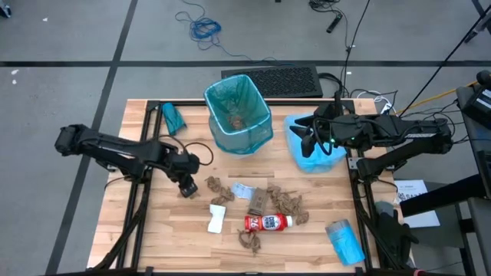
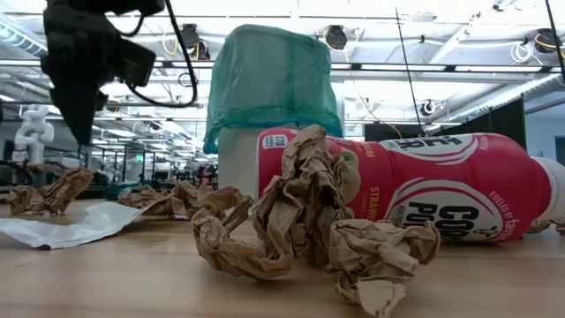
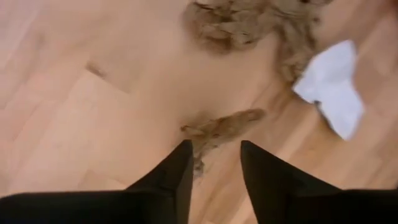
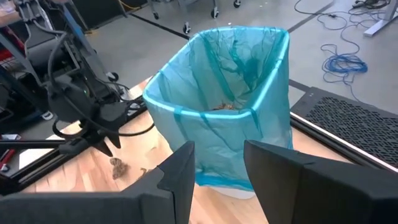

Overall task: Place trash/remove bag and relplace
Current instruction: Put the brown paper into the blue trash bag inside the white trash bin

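Left gripper [image 1: 188,186], fingers spread and empty, is poised over a paper wad [image 3: 221,127]; right gripper [image 1: 309,138], parted, is held beside the bin [image 1: 238,113].

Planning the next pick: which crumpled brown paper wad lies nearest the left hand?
The small paper wad directly under the open left hand, at the left end of the trash, apart from the other wads clustered around the bottle.

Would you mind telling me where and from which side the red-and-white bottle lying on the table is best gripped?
Probably across the middle of its labelled body, coming straight down from above. The bottle lies on its side on the wooden table, so its round flanks are exposed. Brown paper wads crowd it at the far side and another lies near its base end, so a mid-body grip looks safest.
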### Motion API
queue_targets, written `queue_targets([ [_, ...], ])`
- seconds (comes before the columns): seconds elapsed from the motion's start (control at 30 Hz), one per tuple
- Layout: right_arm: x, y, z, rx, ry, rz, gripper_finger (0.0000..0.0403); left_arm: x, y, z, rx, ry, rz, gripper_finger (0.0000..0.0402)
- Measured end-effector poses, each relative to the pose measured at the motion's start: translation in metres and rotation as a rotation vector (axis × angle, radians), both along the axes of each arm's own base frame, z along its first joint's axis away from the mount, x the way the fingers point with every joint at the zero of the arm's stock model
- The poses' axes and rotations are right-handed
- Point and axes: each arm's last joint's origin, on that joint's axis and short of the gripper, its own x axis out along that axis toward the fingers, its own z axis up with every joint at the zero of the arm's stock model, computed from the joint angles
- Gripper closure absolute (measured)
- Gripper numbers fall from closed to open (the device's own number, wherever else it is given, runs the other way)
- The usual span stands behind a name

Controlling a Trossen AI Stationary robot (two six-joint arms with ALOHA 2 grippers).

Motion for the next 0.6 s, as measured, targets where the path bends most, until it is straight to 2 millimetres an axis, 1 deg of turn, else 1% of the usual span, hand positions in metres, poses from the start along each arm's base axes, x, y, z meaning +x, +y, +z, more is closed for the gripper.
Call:
queue_targets([
  [0.13, -0.001, 0.0, -0.001, -0.002, 0.015, 0.001, 0.0273, 0.007, -0.004, -0.011, -0.001, 0.064, 0.008, 0.0234],
  [0.27, -0.002, 0.0, -0.002, -0.002, 0.022, 0.002, 0.0273, 0.012, -0.012, -0.02, -0.021, 0.111, -0.03, 0.022],
  [0.47, -0.002, 0.0, -0.002, -0.002, 0.026, 0.003, 0.0273, 0.017, -0.023, -0.026, -0.034, 0.111, -0.081, 0.0216],
  [0.6, -0.002, 0.0, -0.002, -0.002, 0.027, 0.003, 0.0273, 0.021, -0.025, -0.032, 0.008, 0.112, -0.086, 0.0216],
])
